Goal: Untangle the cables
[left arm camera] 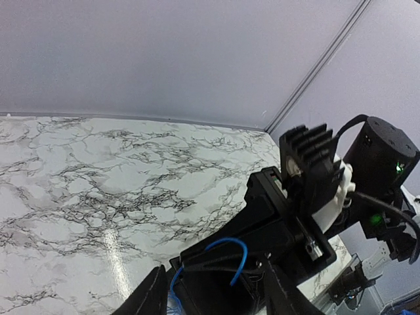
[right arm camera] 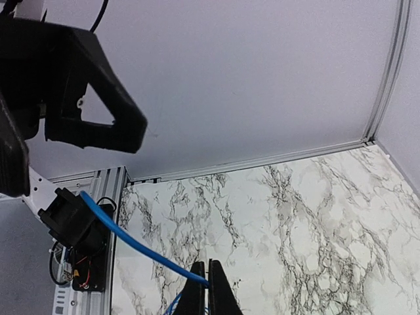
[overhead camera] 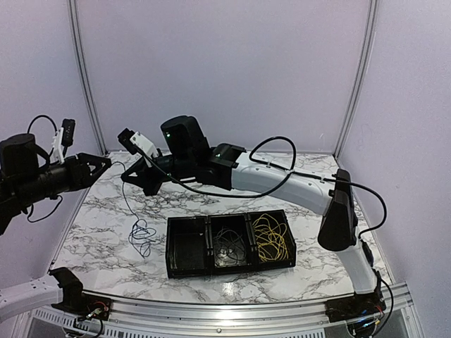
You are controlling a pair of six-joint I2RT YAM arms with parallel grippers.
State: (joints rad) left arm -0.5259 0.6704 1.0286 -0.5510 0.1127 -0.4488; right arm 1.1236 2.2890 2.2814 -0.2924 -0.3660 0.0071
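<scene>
Marble table (overhead camera: 106, 267) carries the tray (overhead camera: 211, 270), with the yellow cable (overhead camera: 270, 239) and grey cable (overhead camera: 231, 245) each in its own bay. Our right gripper (right arm camera: 205, 269) pinches the blue cable (overhead camera: 141, 239) tight, held high so its coil drapes onto the marble. Our left gripper (left arm camera: 215, 289) stands spread, gripping nothing — placed, we judge, to catch a strand.

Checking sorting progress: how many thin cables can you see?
3. The yellow cable lies in the tray's right compartment, the dark grey cable in its middle one; the blue cable trails from the right gripper onto the table. Others may hide beneath.
</scene>
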